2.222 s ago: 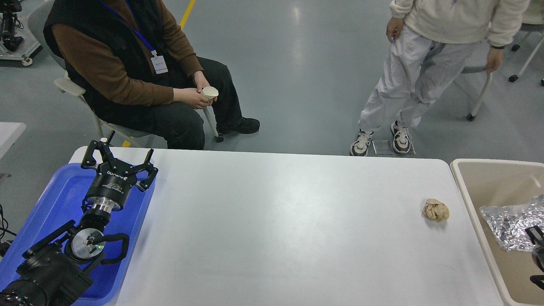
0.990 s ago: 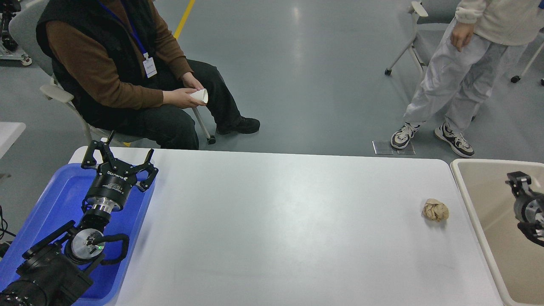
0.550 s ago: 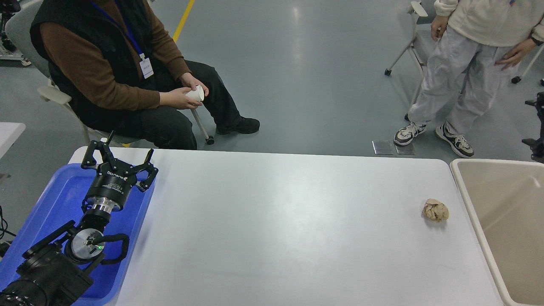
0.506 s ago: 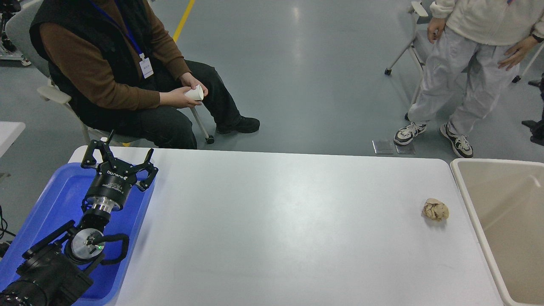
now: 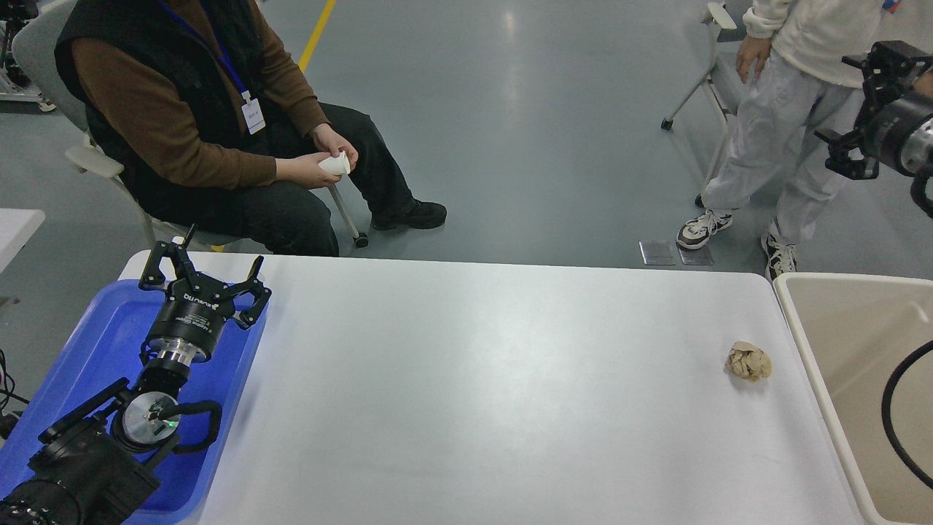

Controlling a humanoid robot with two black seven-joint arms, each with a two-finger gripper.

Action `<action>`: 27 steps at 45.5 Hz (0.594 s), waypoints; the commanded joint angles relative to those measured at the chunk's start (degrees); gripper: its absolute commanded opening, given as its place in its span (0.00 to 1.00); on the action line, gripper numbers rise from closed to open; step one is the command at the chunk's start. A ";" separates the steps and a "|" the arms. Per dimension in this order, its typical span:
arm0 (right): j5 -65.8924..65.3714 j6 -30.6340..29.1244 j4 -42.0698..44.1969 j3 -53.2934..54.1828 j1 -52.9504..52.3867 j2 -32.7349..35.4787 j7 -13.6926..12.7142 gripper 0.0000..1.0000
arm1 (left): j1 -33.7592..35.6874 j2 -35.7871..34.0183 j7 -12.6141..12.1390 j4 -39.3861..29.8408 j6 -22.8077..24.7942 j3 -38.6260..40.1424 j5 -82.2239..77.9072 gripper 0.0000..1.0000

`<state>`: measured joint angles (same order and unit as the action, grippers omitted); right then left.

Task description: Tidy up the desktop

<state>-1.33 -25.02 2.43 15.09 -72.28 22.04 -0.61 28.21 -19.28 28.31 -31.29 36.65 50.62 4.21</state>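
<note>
The white desktop (image 5: 474, 379) fills the middle of the head view. A crumpled brown paper ball (image 5: 748, 362) lies on it near the right end. My left gripper (image 5: 205, 275) is open and empty, hovering over the far end of the blue tray (image 5: 87, 350) at the left. My right gripper (image 5: 854, 109) is raised high at the right edge, well above and behind the beige bin (image 5: 802, 321). Its fingers are spread and hold nothing.
A black cable (image 5: 891, 408) of my right arm loops over the beige bin. A seated person (image 5: 182, 117) holds a white cup (image 5: 335, 164) behind the table's left end. A standing person (image 5: 787, 109) is behind the right end, close to my right gripper.
My right gripper rose out of the beige bin to high at the right edge. The crumpled foil seen in the bin no longer shows. The left arm and paper ball have not moved.
</note>
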 commanded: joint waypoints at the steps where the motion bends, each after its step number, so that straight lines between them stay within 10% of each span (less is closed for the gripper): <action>1: 0.28 -0.38 -1.46 1.96 3.10 -2.97 4.56 1.00 | 0.00 -0.05 -0.01 0.00 0.00 0.01 0.00 1.00; 27: 0.45 0.50 -1.02 3.54 4.16 -5.87 6.15 1.00 | 0.00 0.03 -0.01 0.00 0.00 0.01 0.00 1.00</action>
<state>-0.94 -24.72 1.31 17.36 -68.32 16.85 5.18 28.21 -19.29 28.31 -31.28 36.65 50.62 4.22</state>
